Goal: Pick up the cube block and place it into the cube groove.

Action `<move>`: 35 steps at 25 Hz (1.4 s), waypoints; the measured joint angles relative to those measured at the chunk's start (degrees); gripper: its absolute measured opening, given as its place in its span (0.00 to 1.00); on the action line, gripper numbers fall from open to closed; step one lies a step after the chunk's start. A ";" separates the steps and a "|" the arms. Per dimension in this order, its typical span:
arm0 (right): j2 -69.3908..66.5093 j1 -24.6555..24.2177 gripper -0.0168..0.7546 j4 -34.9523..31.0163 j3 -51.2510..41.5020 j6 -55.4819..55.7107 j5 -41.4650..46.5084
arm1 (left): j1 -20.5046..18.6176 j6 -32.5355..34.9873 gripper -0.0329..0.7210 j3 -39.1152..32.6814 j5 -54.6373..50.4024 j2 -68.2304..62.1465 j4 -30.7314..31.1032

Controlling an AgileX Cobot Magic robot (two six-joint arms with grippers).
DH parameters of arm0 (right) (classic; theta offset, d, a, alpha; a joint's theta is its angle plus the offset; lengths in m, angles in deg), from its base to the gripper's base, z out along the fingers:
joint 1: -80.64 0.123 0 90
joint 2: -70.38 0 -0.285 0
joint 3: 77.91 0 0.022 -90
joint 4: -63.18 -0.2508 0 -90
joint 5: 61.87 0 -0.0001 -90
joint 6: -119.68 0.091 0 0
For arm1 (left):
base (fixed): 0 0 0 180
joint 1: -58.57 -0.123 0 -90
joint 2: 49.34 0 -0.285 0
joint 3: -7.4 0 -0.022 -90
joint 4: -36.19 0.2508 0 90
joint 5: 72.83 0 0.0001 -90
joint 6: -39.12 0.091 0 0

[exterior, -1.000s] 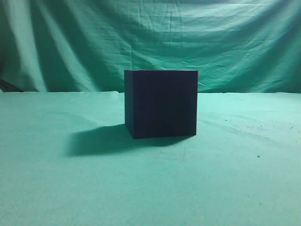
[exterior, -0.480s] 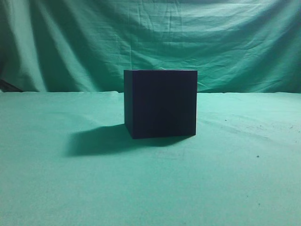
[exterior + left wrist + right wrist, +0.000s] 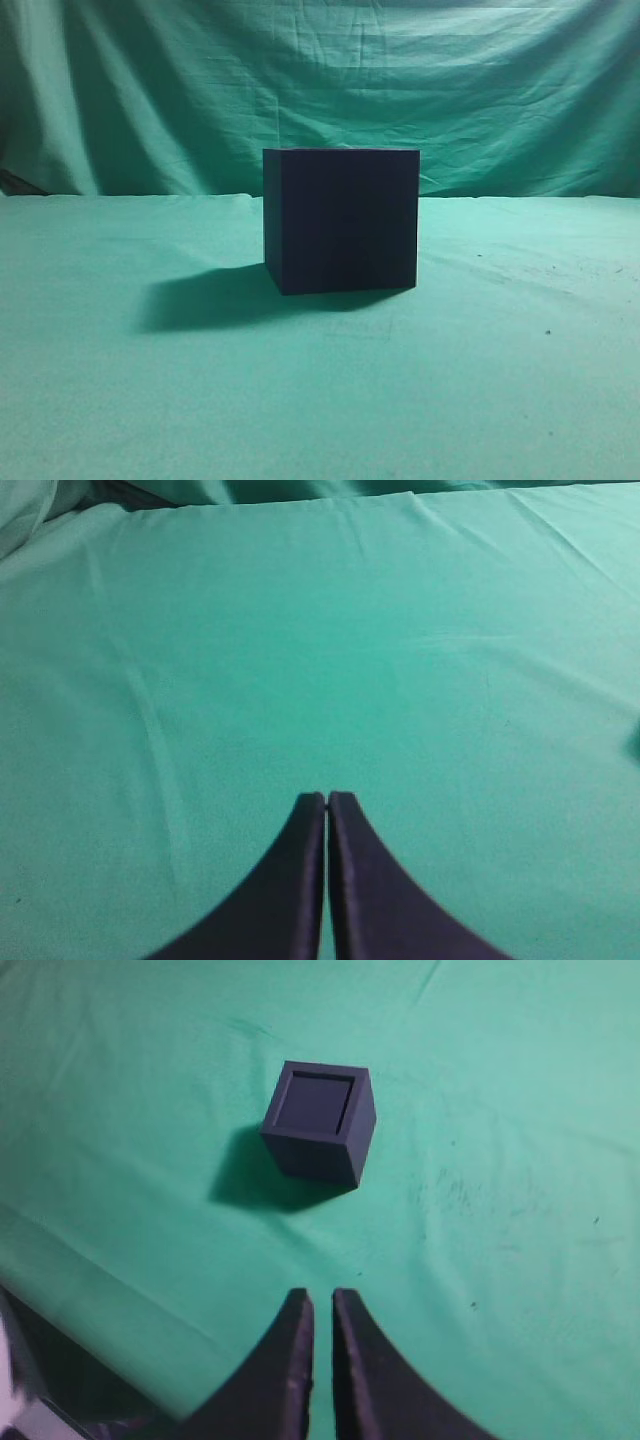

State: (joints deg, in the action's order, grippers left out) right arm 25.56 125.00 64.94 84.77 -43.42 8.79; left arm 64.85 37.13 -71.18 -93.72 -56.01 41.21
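Observation:
The cube groove [image 3: 341, 220], a large near-black box, stands on the green cloth in the middle of the exterior view. In the right wrist view the cube groove [image 3: 320, 1123] shows a raised rim around a flat dark square set into its top. I cannot tell whether that square is the cube block or the hollow's floor. No separate cube block shows anywhere. My right gripper [image 3: 322, 1298] is empty, its fingers almost together, well short of the box. My left gripper [image 3: 326, 798] is shut and empty over bare cloth. Neither gripper shows in the exterior view.
Green cloth [image 3: 480, 380] covers the table and hangs as a backdrop [image 3: 480, 90] behind it. The table's edge and a dark gap [image 3: 60, 1370] show at the lower left of the right wrist view. The box casts a shadow [image 3: 210, 300] to its left.

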 joint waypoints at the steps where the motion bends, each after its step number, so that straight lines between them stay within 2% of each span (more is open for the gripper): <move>1: 0.83 0.00 0.09 0.00 0.00 -2.34 0.14 | 0.00 0.00 0.04 0.00 0.00 0.00 0.00; 6: 1.74 0.00 0.09 0.00 0.00 -13.60 -0.57 | 0.00 0.00 0.04 0.00 0.00 0.00 0.00; 10: 3.12 -0.60 0.09 -0.37 -1.02 -19.96 -6.10 | 0.00 0.00 0.04 0.00 0.00 0.00 0.00; 14: 7.61 -7.60 0.09 -2.58 -7.20 -23.30 -18.60 | 0.00 0.00 0.04 0.00 0.00 0.00 0.00; 19: 17.51 -20.28 0.09 -6.00 -21.23 -23.89 -34.88 | 0.00 0.00 0.04 0.00 0.00 0.00 0.00; 25: 29.42 -31.61 0.09 -6.90 -39.29 -23.99 -46.88 | 0.00 0.00 0.04 0.00 0.00 0.00 0.00; 29: 34.81 -35.58 0.09 -6.95 -49.94 -23.99 -52.25 | 0.00 0.00 0.04 0.00 0.00 0.00 0.00; 35: 37.57 -37.46 0.09 -7.05 -60.64 -23.99 -54.57 | 0.00 0.00 0.04 0.00 0.00 0.00 0.00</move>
State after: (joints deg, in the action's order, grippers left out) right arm 63.13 87.53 57.89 24.13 -67.42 -45.78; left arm 64.85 37.13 -71.18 -93.72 -56.01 41.21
